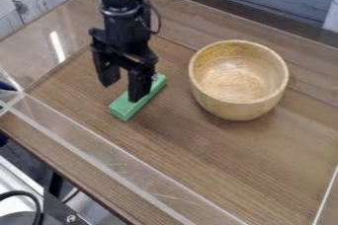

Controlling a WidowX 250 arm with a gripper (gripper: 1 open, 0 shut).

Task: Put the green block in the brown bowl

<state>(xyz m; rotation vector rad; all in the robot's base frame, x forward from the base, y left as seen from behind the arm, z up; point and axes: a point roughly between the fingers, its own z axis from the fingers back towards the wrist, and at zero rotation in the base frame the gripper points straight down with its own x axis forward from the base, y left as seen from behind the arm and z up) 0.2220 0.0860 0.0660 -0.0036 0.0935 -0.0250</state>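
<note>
The green block (134,102) lies flat on the wooden table, left of the brown bowl (239,79), which stands upright and empty. My gripper (123,77) points straight down right over the block's middle, its two black fingers (103,71) spread apart. Nothing is held between them. The arm hides part of the block's middle, and I cannot tell whether the fingertips touch the block.
A clear acrylic wall (79,155) rims the table along the near and left edges. A clear angled piece (122,4) stands at the back left. Bare wood lies in front of the block and the bowl.
</note>
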